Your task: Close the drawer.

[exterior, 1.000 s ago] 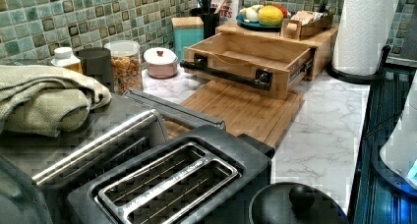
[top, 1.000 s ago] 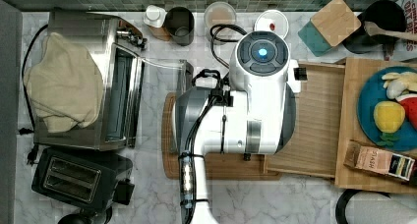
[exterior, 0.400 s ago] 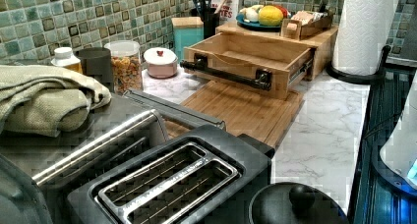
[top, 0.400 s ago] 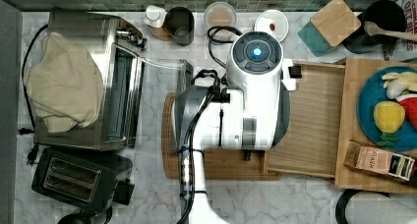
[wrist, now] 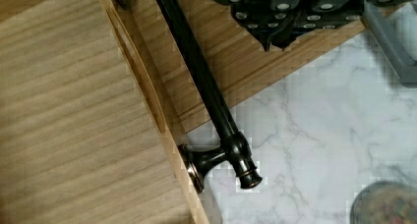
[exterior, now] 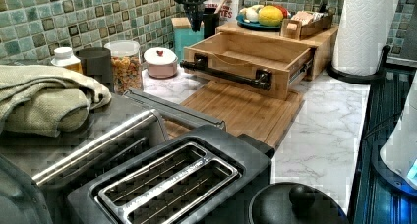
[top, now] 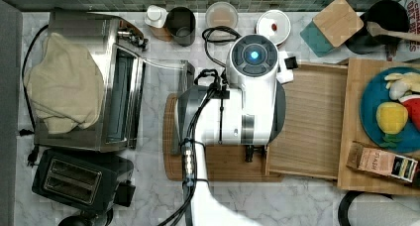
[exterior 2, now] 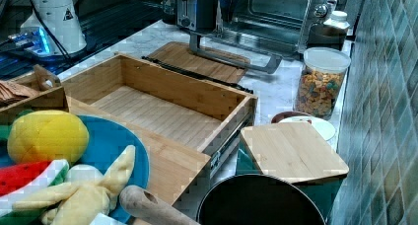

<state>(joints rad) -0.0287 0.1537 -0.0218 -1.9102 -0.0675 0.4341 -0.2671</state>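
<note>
The drawer [top: 312,122] is a shallow light-wood tray, pulled out of its wooden cabinet toward the top view's left and empty inside [exterior 2: 153,111]. A black bar handle [exterior: 223,74] runs across its front [wrist: 206,86]. My white arm [top: 252,97] hangs over the drawer's front edge and hides the handle in the top view. In the wrist view my gripper [wrist: 276,41] is shut with nothing in it. It hovers above the cutting board on the outer side of the handle, close to the bar but apart from it.
A darker cutting board [top: 218,164] lies under the drawer's front. A toaster oven [top: 99,87] with its door down and a black toaster [top: 79,181] stand at the top view's left. Jars [top: 221,14] and a teal box [top: 333,24] line the tiled wall. Toy food plate [top: 391,112] tops the cabinet.
My arm has come down slightly. The drawer stands open as before, in the same place.
</note>
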